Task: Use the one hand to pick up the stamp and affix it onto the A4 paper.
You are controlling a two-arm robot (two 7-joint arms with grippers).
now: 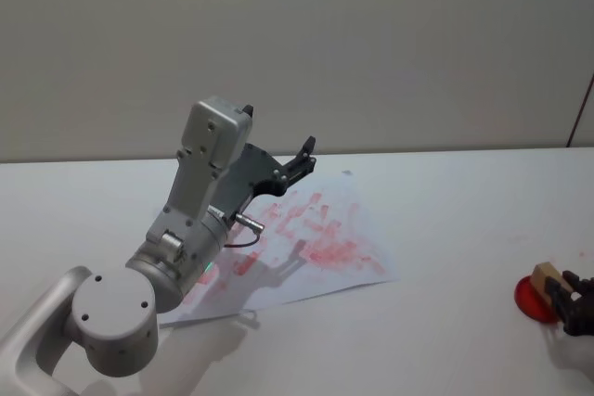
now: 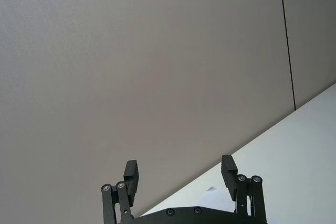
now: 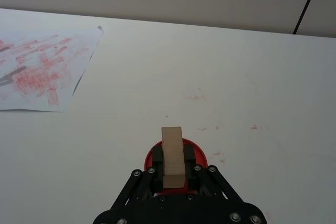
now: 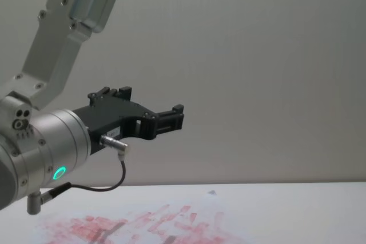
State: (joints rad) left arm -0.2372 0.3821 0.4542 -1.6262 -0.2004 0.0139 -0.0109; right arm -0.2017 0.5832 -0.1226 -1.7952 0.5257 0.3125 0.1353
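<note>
Right gripper nearest you pinches the stamp over the red ink pad, loading ink; left gripper idles spread above the A4 paper.

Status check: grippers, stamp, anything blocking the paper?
Right gripper shut on small tan wooden stamp, over round red ink pad. Left gripper open, raised above red-smudged white A4 paper. Path clear.

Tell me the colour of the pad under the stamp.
Red; the round pad beneath the stamp shows best in the right wrist view.
</note>
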